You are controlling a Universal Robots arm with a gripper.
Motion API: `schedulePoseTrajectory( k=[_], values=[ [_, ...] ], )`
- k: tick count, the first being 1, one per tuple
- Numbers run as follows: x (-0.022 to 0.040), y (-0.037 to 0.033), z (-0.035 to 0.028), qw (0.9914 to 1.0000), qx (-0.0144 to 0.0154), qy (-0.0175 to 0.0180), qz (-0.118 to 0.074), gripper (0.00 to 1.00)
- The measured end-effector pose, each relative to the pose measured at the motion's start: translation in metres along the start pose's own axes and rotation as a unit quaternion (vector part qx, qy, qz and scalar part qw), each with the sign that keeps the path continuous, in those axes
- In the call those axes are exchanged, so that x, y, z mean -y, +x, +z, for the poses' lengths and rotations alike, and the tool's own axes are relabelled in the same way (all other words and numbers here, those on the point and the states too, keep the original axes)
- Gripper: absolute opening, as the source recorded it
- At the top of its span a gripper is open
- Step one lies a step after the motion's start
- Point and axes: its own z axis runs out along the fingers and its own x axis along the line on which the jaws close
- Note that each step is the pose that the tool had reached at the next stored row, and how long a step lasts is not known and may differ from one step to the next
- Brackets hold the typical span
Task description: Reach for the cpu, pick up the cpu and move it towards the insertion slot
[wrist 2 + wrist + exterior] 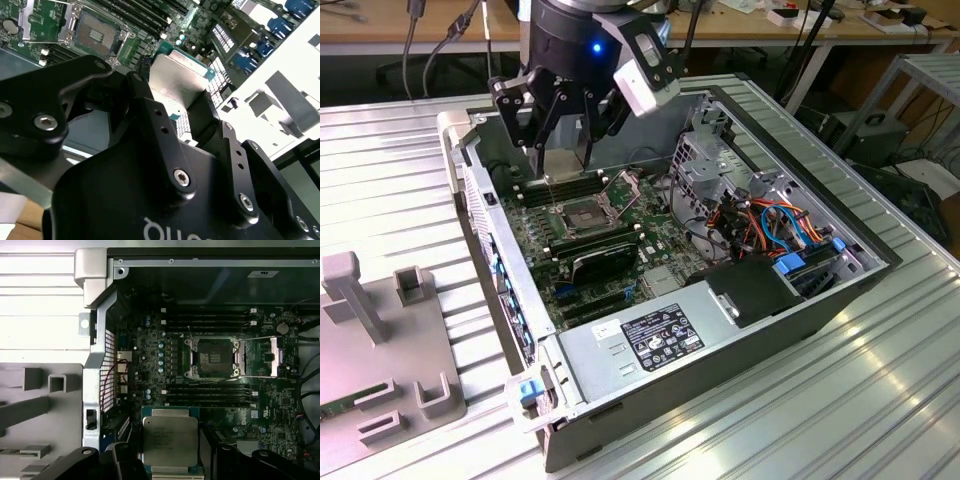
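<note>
Holding the cpu between its fingers, my tool hangs inside the open computer case, above the motherboard. In the second wrist view I see the chip's pale metal face clamped at its two opposite edges by the dark fingers, so the tool is closed onto it at a narrow width. In the exterior view the chip shows as a pale square below the black tool body, clear of the board rather than resting on it.

The insertion slot lies just at about 5 o'clock from the chip in the exterior view, close by. Its silver frame is swung open, with the dark centre bare and the thin wire levers raised. In the first wrist view the socket sits at roughly 1 o'clock from the held chip, apart from it, with a bank of black memory slots between the two.

The case rests on a ribbed metal surface. Toward 8 o'clock in the exterior view, a grey fixture with upright posts stands outside the case wall. Orange and blue cables run at 3 o'clock from the board.
</note>
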Motion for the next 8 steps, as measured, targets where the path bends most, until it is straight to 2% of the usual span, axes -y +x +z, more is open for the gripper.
schedulePoseTrajectory(
  k=[6,8],
  values=[
    [-0.0103,-0.0051,0.0008,1.00000,0.0000,0.0000,0.000,0.55],
    [-0.0159,-0.0070,0.0015,1.00000,0.0001,-0.0001,0.000,0.55]
  ],
)
